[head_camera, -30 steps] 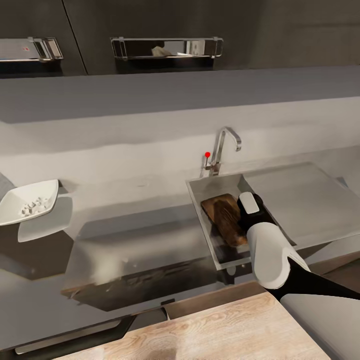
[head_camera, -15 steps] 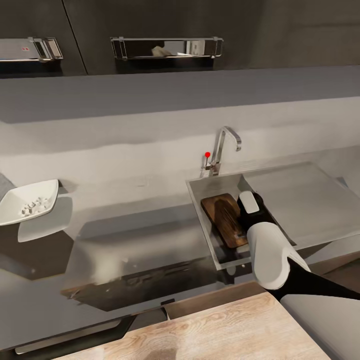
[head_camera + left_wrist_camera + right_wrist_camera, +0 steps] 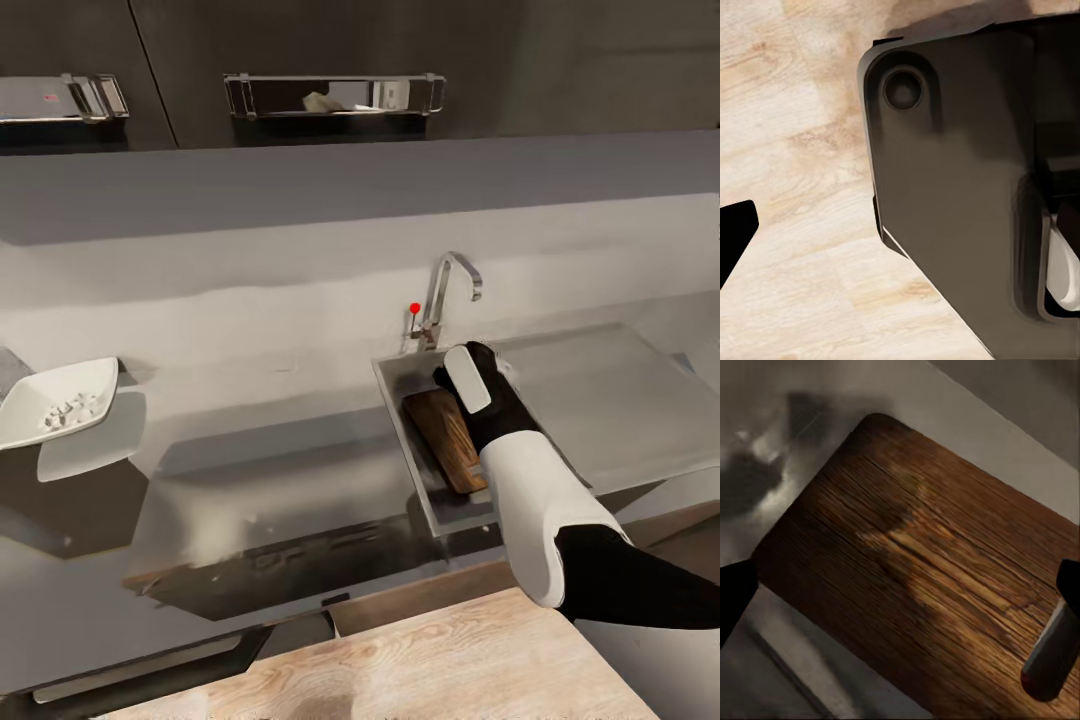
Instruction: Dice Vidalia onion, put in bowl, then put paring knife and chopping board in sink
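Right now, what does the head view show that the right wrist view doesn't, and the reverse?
Head view: the bowl of diced onion on the countertop, the tap, the sink rim. Right wrist view: the right gripper, open, its fingertips, and the red-ended paring knife on the chopping board. Both: the chopping board lying in the sink.

One chopping board [image 3: 447, 441], one bowl [image 3: 55, 402], one sink [image 3: 398, 372].
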`<state>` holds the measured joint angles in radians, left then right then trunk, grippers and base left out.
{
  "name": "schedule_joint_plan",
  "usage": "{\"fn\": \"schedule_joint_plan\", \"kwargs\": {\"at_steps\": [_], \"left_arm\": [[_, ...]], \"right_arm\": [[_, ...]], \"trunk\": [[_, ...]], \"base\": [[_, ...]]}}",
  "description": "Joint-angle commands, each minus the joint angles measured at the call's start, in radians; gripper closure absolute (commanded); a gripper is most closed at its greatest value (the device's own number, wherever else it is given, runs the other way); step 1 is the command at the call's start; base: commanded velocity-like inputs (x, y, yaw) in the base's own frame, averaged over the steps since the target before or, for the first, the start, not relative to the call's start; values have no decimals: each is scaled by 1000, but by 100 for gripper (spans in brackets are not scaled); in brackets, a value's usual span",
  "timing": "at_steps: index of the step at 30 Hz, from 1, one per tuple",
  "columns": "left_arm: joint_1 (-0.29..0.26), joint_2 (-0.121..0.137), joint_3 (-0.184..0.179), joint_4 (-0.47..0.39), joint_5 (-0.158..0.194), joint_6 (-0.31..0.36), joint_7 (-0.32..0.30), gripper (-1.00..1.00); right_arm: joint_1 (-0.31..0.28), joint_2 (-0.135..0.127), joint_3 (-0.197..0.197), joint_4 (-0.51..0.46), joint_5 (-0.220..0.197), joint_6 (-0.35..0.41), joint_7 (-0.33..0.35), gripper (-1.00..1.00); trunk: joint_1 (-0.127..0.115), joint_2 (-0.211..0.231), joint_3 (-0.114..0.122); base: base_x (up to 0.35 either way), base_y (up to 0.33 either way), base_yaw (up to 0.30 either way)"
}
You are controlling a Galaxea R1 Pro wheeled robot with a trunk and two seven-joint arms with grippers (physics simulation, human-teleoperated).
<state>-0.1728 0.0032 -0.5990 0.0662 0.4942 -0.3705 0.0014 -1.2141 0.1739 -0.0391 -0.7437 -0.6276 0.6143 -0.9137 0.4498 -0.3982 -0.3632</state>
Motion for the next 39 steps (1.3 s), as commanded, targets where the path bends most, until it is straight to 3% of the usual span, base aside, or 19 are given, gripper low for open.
{"fn": "schedule_joint_plan", "kwargs": {"at_steps": [1, 6, 9, 16, 22, 23, 24, 25, 29, 39], "left_arm": [[-1, -1, -8, 3, 6, -5, 0, -100], [-1, -2, -8, 3, 6, -5, 0, -100], [-1, -2, -8, 3, 6, -5, 0, -100], [-1, -2, -8, 3, 6, -5, 0, -100], [-1, -2, -8, 3, 6, -5, 0, -100], [-1, -2, -8, 3, 6, -5, 0, -100], [-1, -2, -8, 3, 6, -5, 0, -100], [-1, -2, -8, 3, 6, -5, 0, -100], [-1, -2, -8, 3, 6, -5, 0, -100], [-1, -2, -8, 3, 6, -5, 0, -100]], "right_arm": [[-1, 1, 11, 1, -4, 8, -1, -100], [2, 1, 30, 5, 13, 11, 23, -100], [2, 1, 40, 5, 49, 20, 54, -100], [2, 1, 176, -2, 78, 50, 128, -100], [2, 1, 212, -24, 79, 52, 153, -100], [2, 1, 226, -30, 78, 53, 154, -100], [2, 1, 274, -46, 74, 53, 155, -100], [2, 1, 293, -53, 73, 53, 156, -100], [2, 1, 336, -66, 70, 53, 156, -100], [2, 1, 344, -66, 65, 54, 238, -100]], "trunk": [[0, -2, -2], [0, -2, -2], [0, -2, -2], [0, -2, -2], [0, -2, -2], [0, -2, -2], [0, -2, -2], [0, -2, -2], [0, -2, -2], [0, -2, -2]], "base": [[-222, 0, 0], [-301, 0, 0], [-332, 0, 0], [-338, 0, 0], [-339, 0, 0], [-339, 0, 0], [-339, 0, 0], [-339, 0, 0], [-339, 0, 0], [-339, 0, 0]]}}
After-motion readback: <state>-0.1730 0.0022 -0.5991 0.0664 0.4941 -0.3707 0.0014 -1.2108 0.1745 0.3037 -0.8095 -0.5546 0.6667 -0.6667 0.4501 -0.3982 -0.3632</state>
